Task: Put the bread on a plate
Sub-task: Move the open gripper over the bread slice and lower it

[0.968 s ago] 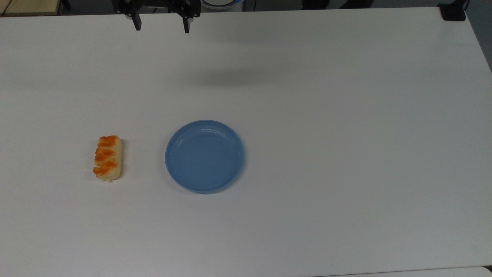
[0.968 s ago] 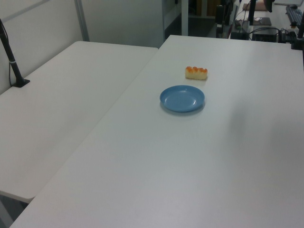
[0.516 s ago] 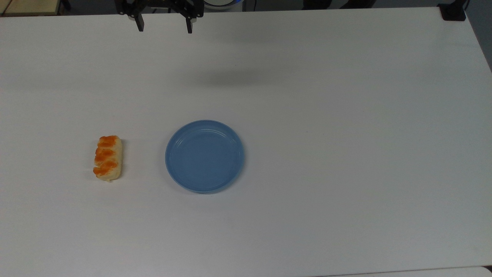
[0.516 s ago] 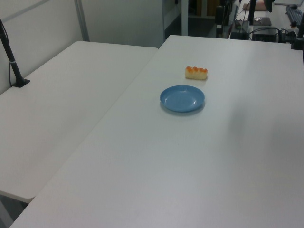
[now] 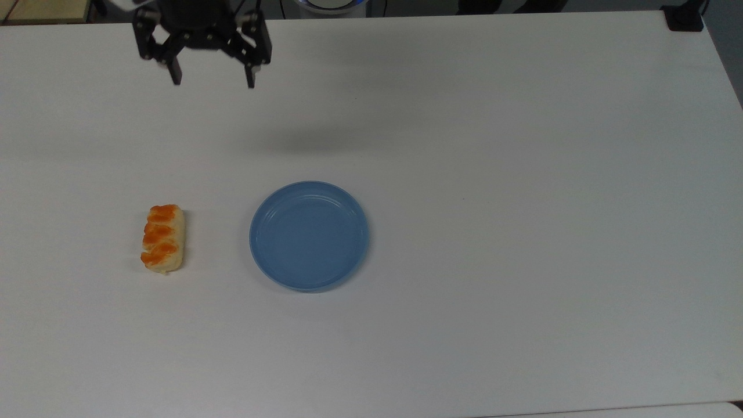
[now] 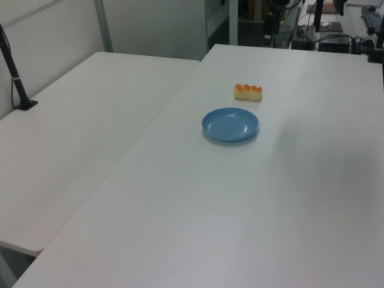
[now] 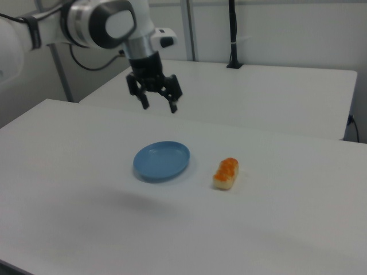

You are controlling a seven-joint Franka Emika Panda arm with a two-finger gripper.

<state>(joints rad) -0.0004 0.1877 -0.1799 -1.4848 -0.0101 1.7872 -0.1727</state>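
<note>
The bread (image 5: 163, 238), a pale roll with orange-brown patches, lies on the white table at the top view's left; it also shows as the bread (image 6: 248, 92) and the bread (image 7: 226, 173). Beside it, apart from it, sits the empty light-blue plate (image 5: 309, 235), also seen as the plate (image 6: 230, 125) and the plate (image 7: 161, 160). My gripper (image 5: 213, 80) hangs open and empty high above the table, toward the top view's upper left, well away from both; the gripper (image 7: 159, 105) is higher and nearer the camera than the plate in the right view.
A black clamp post (image 6: 17, 84) stands on the neighbouring table at the left view's left. Another black mount (image 5: 684, 17) sits at the top view's upper right corner. The white arm (image 7: 92, 23) reaches in from the right view's upper left.
My gripper has moved toward the top view's left and further into view, staying open. The bread and plate have not moved.
</note>
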